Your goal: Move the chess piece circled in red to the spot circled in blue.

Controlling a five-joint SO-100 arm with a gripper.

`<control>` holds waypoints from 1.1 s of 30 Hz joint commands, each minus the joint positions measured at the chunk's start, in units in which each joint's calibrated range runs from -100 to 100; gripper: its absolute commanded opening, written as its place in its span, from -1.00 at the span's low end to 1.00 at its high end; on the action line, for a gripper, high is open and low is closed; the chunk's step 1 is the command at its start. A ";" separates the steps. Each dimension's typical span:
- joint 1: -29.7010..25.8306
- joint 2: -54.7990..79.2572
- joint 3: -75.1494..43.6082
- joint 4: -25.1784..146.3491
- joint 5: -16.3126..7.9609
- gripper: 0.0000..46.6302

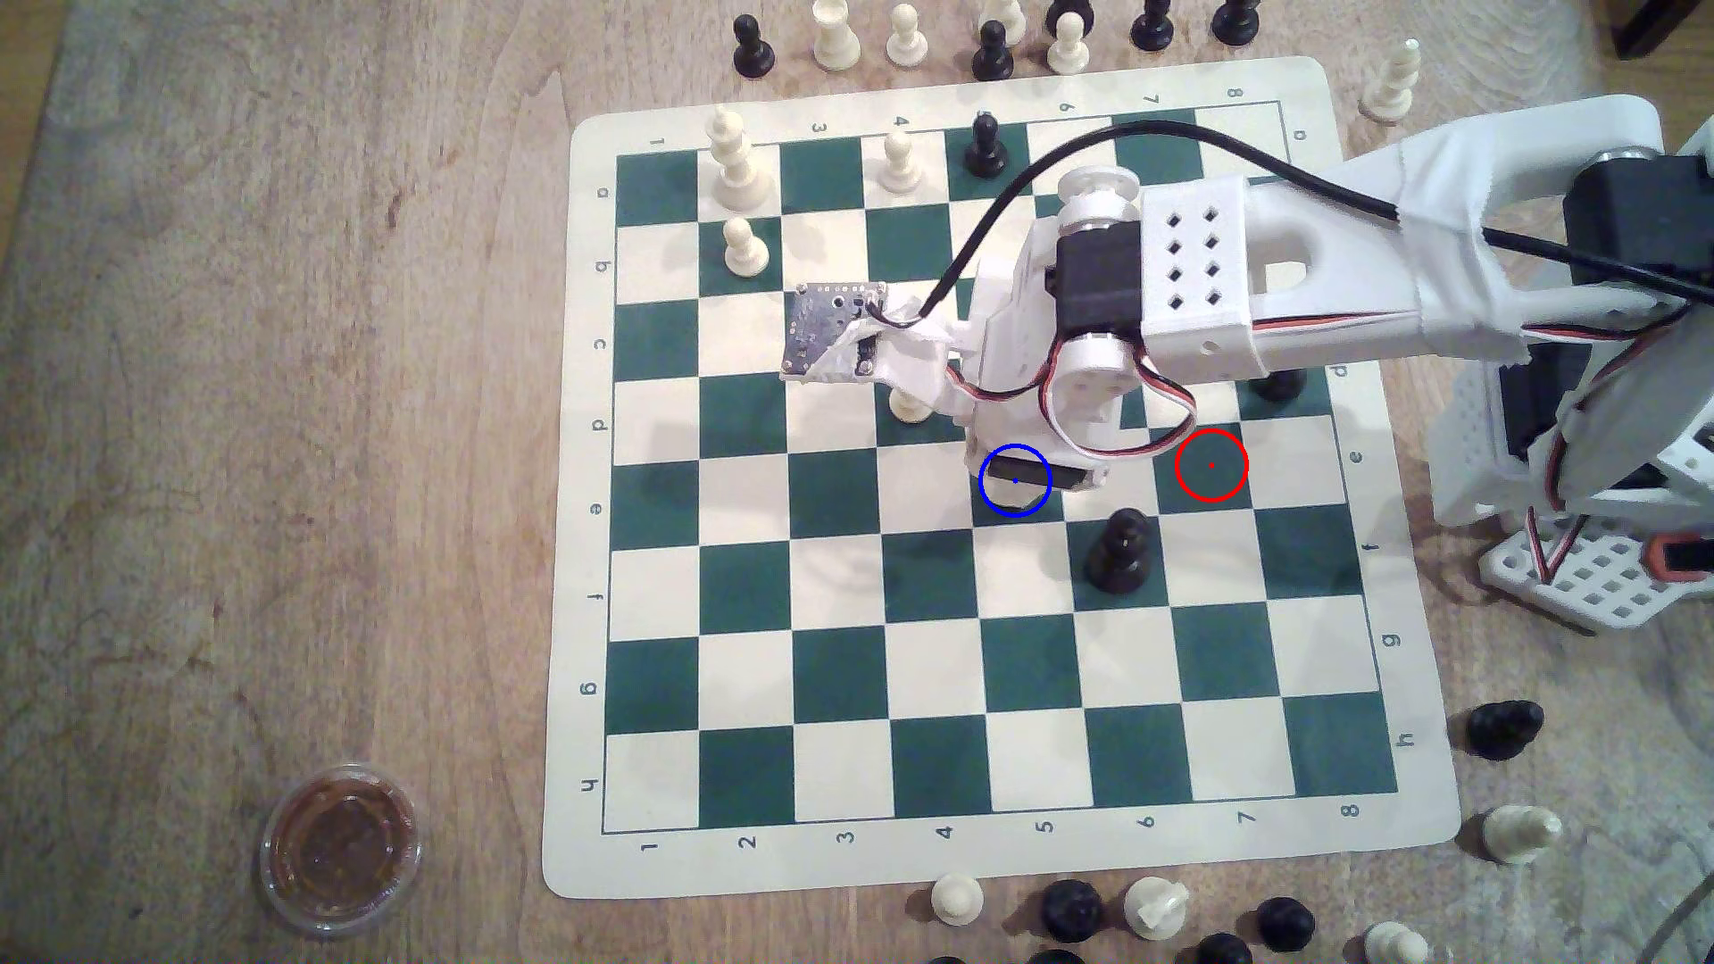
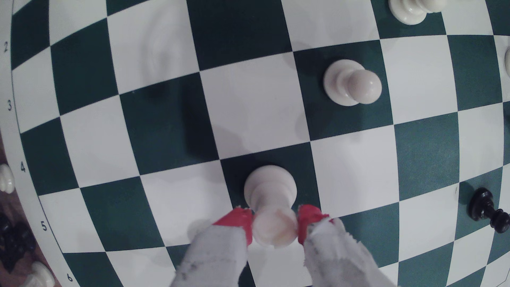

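In the wrist view the chess piece (image 2: 269,187), short and cream-white with a cup-like top, stands upright over a dark green square (image 2: 237,176). My gripper (image 2: 275,226) is shut on its top, one red-tipped finger (image 2: 240,220) pressing on each side. From the exterior view my gripper (image 1: 1029,477) hangs straight over the spot (image 1: 1020,524), the green square with the blue ring, and the arm hides the piece there. The green square with the red ring (image 1: 1211,465) holds nothing. Whether the base touches the board I cannot tell.
A black piece (image 1: 1122,551) stands one square nearer and to the exterior view's right of the spot. A white pawn (image 1: 907,408) stands just behind the gripper. More pieces line the board's far and near edges. A brown-filled cup (image 1: 338,848) sits off the board.
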 commanded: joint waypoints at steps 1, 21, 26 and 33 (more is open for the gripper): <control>0.34 -0.02 -3.77 -0.28 0.10 -0.99; 1.13 -7.49 -3.13 5.61 -0.29 -0.13; 1.05 -11.91 -1.32 7.33 -0.93 -0.11; -1.69 -24.30 6.84 7.17 -1.37 -0.10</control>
